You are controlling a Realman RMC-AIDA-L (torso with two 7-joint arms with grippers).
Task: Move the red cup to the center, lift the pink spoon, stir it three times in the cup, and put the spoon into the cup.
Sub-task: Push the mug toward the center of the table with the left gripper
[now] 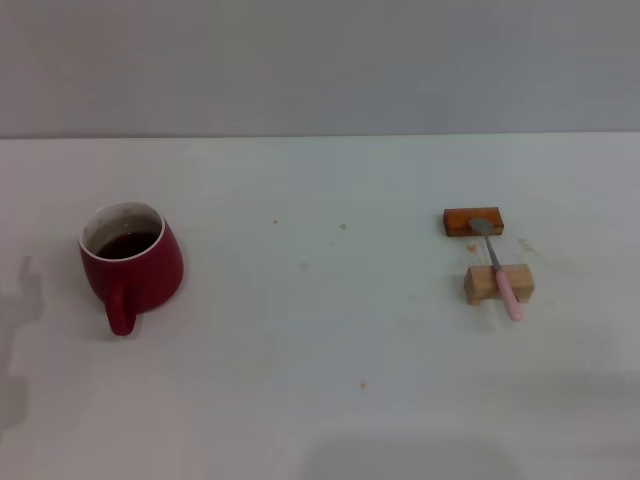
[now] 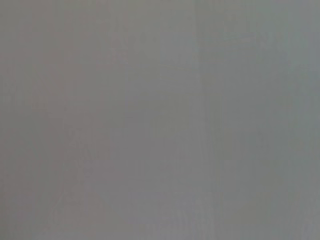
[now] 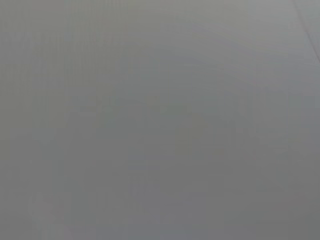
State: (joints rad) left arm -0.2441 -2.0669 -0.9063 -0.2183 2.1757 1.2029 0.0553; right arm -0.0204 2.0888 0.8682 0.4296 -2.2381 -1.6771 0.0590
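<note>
**Cup at the left, spoon on its blocks at the right, both arms out of sight**

A pale white table fills the head view up to a plain grey wall across the top of the frame. Nearest the camera, the lower part of the frame holds only bare tabletop and soft shadow.

Farther up, at middle left, stands the red cup, upright, dark liquid inside, its loop handle turned toward the lower edge of the frame. At middle right lies the pink spoon, bridging two blocks: its pink handle rests across the pale wooden block, and its grey bowl sits on the darker reddish block just beyond. Cup and spoon are well apart, with the centre of the table between them.

Neither the left gripper nor the right gripper shows in any view; both wrist cameras give only blank grey, so I cannot tell how their fingers stand or whether they hold anything.

The step in hand is judged to be bringing the cup to the centre. Done well, that likely means the left arm taking it by the body or handle, keeping it level so the liquid stays put, and setting it down short of the blocks.
</note>
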